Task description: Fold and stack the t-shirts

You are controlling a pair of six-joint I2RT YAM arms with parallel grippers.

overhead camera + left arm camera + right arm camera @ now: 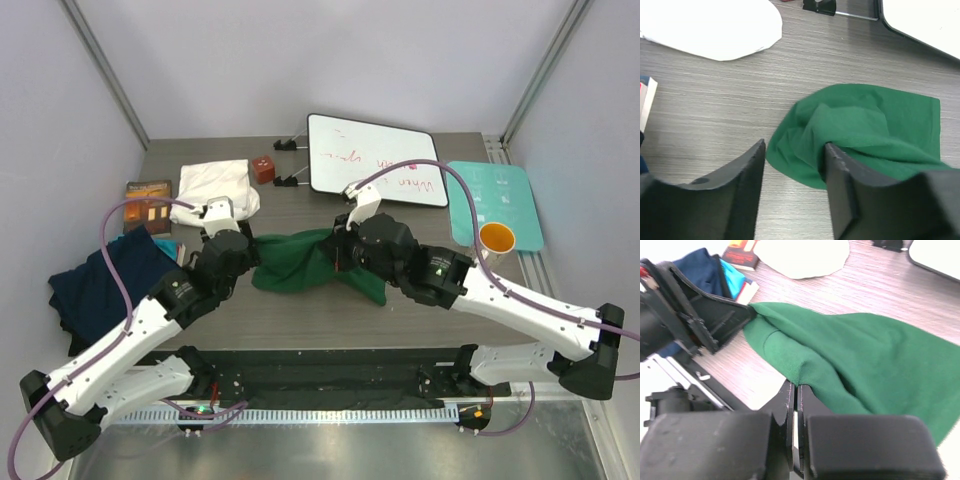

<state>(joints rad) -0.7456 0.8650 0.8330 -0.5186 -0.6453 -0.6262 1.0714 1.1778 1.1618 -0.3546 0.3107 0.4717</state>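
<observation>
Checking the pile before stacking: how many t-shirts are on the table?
3: dark green cloth t-shirt at centre, navy blue cloth t-shirt at the left edge, cream-white cloth t-shirt back left. None visibly hidden.

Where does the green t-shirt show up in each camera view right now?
Top external: the green t-shirt lies bunched at the middle of the picture.
Left wrist: it sits right of centre, reaching the right edge.
Right wrist: it fills the middle and right.
Shared landmark: the white t-shirt, up and to the left of it in every view.

Red handwriting runs across the whiteboard [378, 160], beginning with "When"; nothing else is legible.
</observation>
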